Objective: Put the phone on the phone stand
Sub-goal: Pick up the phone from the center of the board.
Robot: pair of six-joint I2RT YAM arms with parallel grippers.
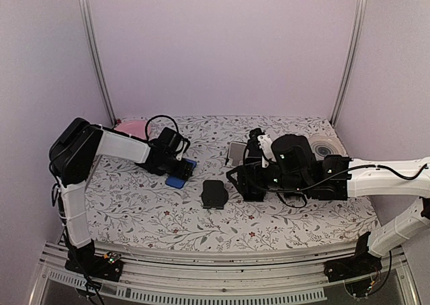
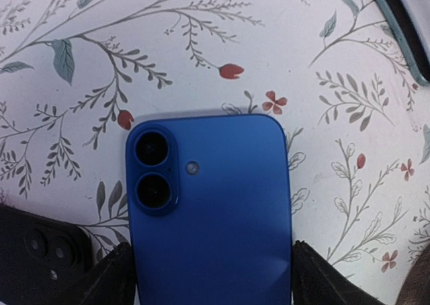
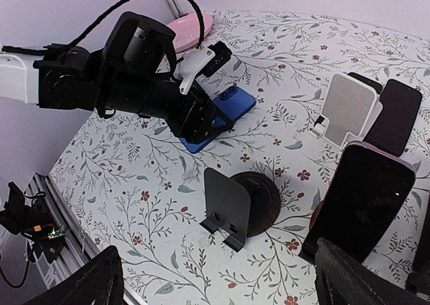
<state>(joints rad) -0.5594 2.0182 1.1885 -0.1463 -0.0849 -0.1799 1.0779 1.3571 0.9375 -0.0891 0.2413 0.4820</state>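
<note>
We are at the grasp: the left gripper [image 2: 211,251] straddles the blue phone [image 2: 215,184], but we cannot tell if it pinches. The right gripper [image 3: 218,248] is spread and empty. Next we lift the phone to the stand [image 3: 227,201].

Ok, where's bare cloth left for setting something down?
Free: the near strip in front of the black stand, and the far middle between the pink dish and white stand. Crowded: around the white stand, beside the right arm.

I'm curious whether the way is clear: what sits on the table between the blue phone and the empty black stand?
Only bare flowered tablecloth lies between the blue phone and the black stand. The right wrist view shows it best.
</note>
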